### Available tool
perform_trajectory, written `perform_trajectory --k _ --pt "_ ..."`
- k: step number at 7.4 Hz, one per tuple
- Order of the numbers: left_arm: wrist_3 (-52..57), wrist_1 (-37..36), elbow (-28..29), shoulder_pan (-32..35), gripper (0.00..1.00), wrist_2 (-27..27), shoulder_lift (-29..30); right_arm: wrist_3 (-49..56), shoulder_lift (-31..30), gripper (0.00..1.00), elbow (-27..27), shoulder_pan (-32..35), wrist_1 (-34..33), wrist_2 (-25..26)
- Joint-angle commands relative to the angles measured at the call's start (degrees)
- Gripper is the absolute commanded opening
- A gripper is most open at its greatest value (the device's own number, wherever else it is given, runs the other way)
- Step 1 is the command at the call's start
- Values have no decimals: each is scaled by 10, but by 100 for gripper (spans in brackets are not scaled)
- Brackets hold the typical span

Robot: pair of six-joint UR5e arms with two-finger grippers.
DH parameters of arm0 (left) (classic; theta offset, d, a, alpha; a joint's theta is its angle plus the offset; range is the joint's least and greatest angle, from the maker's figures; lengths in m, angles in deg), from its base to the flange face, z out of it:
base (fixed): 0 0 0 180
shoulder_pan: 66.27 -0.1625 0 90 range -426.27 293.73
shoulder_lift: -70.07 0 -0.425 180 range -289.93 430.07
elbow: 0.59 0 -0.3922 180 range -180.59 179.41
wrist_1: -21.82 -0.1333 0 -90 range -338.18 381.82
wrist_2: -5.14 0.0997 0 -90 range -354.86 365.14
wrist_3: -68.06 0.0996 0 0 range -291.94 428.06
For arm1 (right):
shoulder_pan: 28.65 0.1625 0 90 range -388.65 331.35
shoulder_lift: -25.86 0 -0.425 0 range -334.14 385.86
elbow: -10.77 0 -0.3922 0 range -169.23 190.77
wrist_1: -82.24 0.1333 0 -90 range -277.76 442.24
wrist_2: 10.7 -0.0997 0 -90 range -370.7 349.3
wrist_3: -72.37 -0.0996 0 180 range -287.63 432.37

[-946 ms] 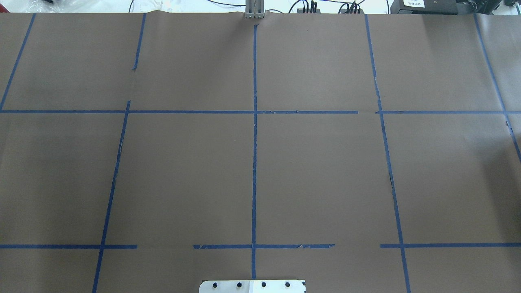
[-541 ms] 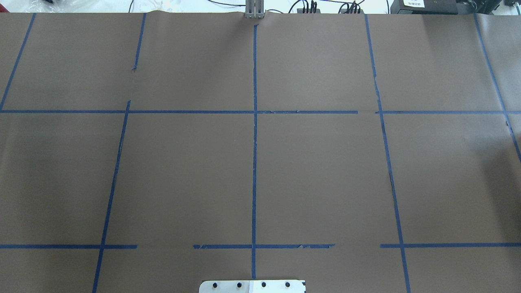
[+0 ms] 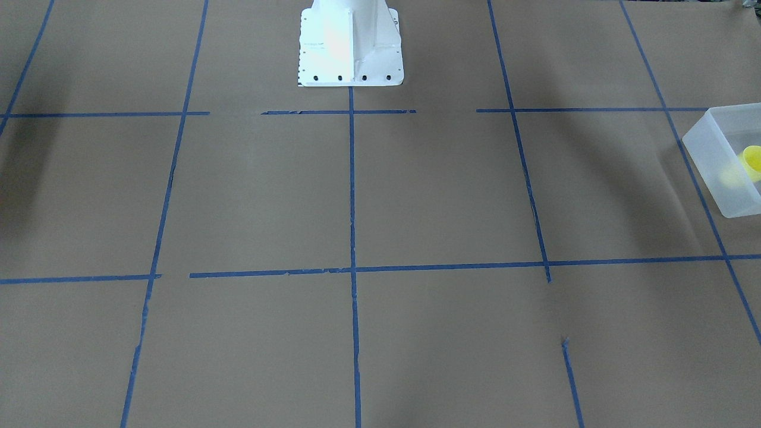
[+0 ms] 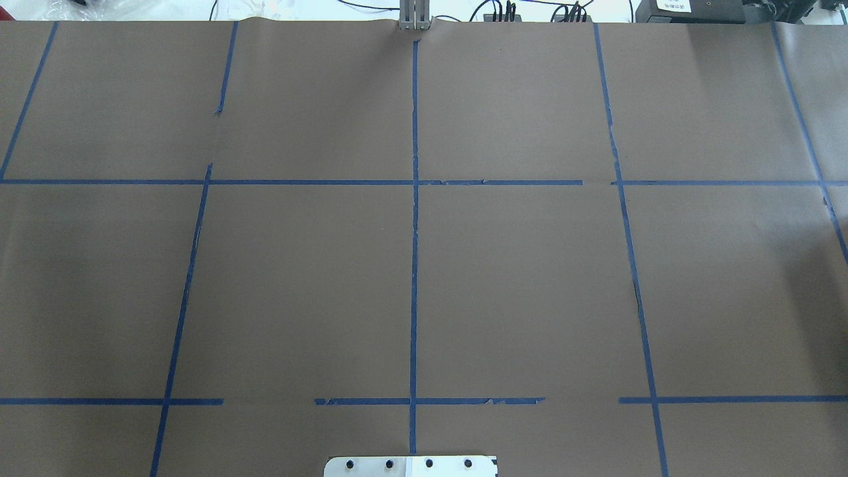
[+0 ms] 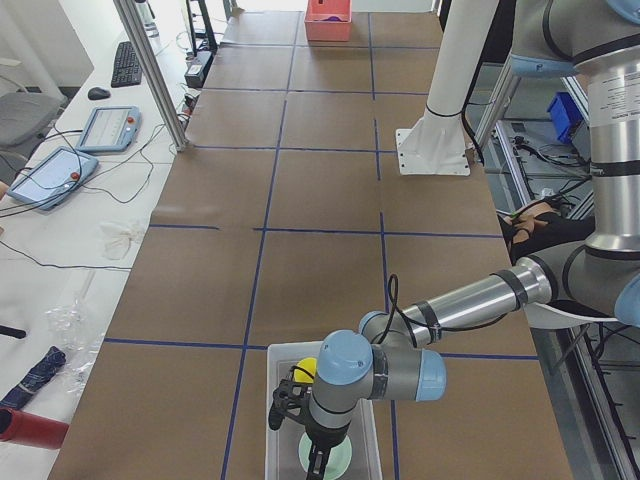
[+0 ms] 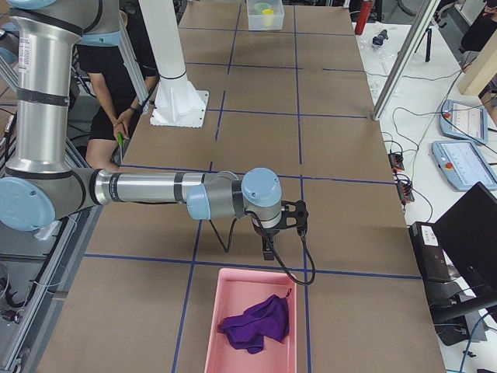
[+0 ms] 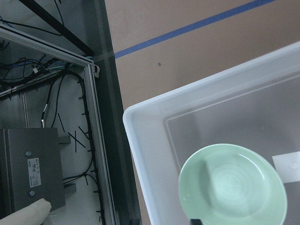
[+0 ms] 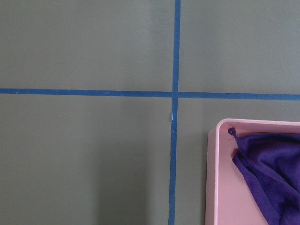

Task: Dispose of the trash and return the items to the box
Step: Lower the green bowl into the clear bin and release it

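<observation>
The frosted-white box [image 5: 273, 428] stands at the table's left end; it also shows in the front-facing view [image 3: 713, 172]. The mint-green bowl [image 7: 233, 187] lies upright on the box floor [image 7: 150, 136], and also shows in the exterior left view [image 5: 338, 460]. The yellow cup [image 5: 307, 368] is in the box's far part, also seen in the front-facing view [image 3: 752, 159]. My left gripper [image 5: 316, 455] hangs over the bowl inside the box; it is partly open, though I cannot tell if it is moving. My right gripper [image 6: 269, 247] hovers over bare table, its state unclear.
A pink bin [image 6: 233, 311] holding a purple cloth [image 6: 255, 322] stands at the table's right end, just in front of my right gripper; its corner shows in the right wrist view [image 8: 220, 178]. A white robot base [image 3: 351, 47] stands mid-table. Blue tape lines grid the brown paper.
</observation>
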Motion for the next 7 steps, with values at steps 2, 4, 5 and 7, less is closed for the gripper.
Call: perform_trajectory --k 2,4,5,7 --pt "-9 -4 -48 0 100 -8 2 0 0 100 0 0 2 0" --pt "-114 -8 -87 -1 100 -107 6 0 0 100 1 0 2 -1" --pt "-128 -11 -101 -4 100 -146 10 0 0 100 2 0 0 0" --pt "-158 -94 -153 -37 100 -168 30 1 0 100 4 -1 0 0"
